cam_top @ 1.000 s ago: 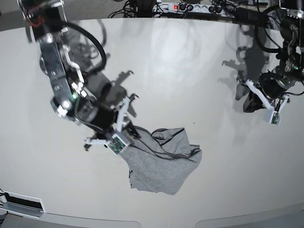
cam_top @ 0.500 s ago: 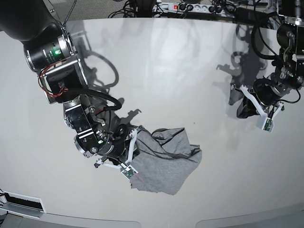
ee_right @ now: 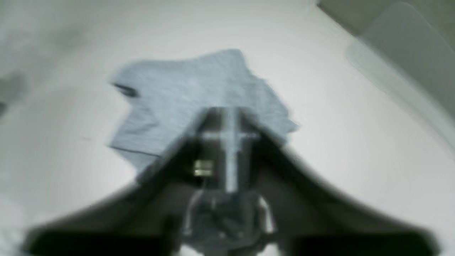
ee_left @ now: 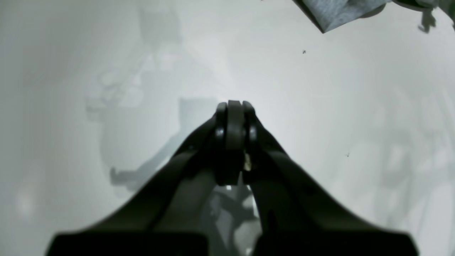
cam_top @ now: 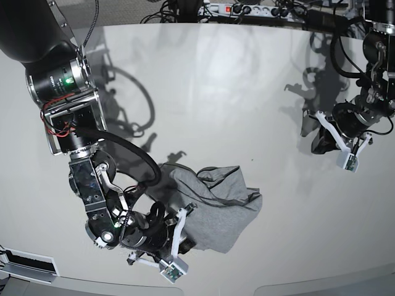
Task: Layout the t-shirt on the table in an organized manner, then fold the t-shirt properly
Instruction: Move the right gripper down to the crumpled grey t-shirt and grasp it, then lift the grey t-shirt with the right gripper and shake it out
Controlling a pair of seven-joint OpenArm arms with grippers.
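The grey t-shirt (cam_top: 222,209) lies crumpled on the white table (cam_top: 247,92), toward the near edge. My right gripper (cam_top: 188,242) hovers well above the shirt's lower-left edge. The right wrist view is blurred: the gripper (ee_right: 227,113) points at the t-shirt (ee_right: 185,92), which spreads beyond its tips, and I cannot make out whether it holds cloth. My left gripper (cam_top: 318,143) hovers far to the right, away from the shirt. In the left wrist view the gripper (ee_left: 233,106) is shut and holds nothing over bare table (ee_left: 106,53), with a corner of the t-shirt (ee_left: 334,12) at the top.
A power strip with cables (cam_top: 247,9) runs along the far edge. A white device (cam_top: 28,262) sits at the near left corner. A translucent panel (ee_right: 398,46) borders the table's near edge, close to the shirt.
My right arm has swung from the shirt's upper-left side down to its lower-left corner. The shirt's left edge now reaches further up and left. My left arm has barely shifted.
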